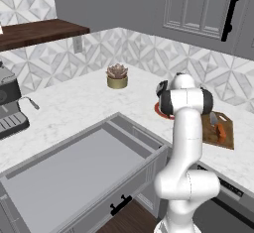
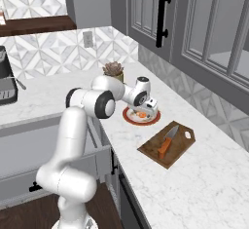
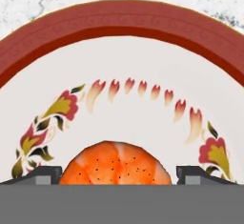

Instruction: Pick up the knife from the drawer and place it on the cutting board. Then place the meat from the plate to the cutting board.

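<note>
My gripper hangs low over the white, red-rimmed plate on the marble counter. It is open, and its fingertips stand on either side of the orange-pink meat, close to its flanks. The meat lies on the plate. Right of the plate lies the dark brown cutting board, and the orange-handled knife rests on it. The left base view has the board and the knife partly behind my arm. The grey drawer stands pulled out and bare inside.
A potted succulent stands behind the plate near the tiled wall. A coffee machine sits at the far left of the counter. Upper cabinets with a black handle hang over the board. The open drawer juts out beside my base.
</note>
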